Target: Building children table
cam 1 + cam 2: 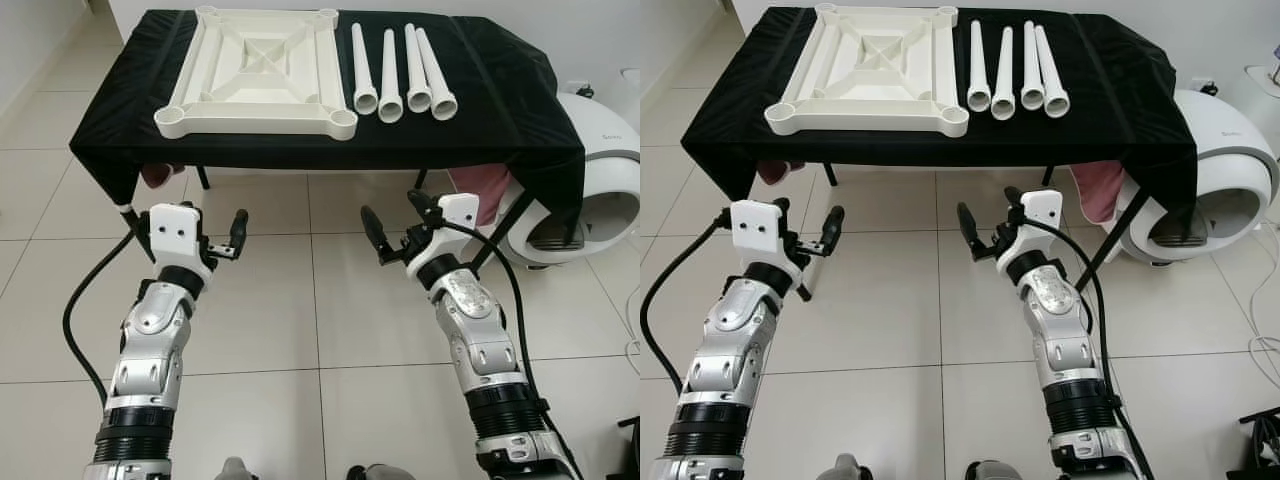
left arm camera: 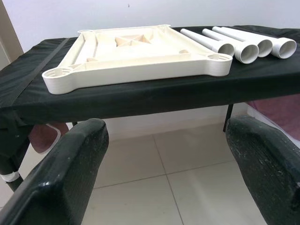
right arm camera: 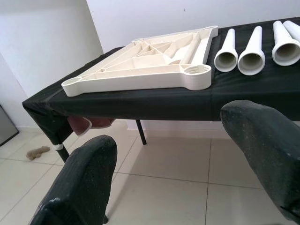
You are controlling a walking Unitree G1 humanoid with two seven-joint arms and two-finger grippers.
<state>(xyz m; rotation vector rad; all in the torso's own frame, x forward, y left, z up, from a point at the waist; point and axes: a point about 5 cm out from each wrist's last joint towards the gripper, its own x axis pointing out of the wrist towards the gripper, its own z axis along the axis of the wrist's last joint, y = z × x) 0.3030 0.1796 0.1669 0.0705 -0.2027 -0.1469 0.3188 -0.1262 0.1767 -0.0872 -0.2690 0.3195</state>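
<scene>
Where cloth spreads: one tabletop [image 1: 258, 72], four legs [image 1: 401, 72].

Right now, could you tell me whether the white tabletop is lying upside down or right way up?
Upside down: the tabletop lies flat with its ribbed underside and open corner sockets facing up.

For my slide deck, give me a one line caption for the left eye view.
Both grippers, left and right, open before a black-draped table holding an upturned tabletop and four legs.
</scene>
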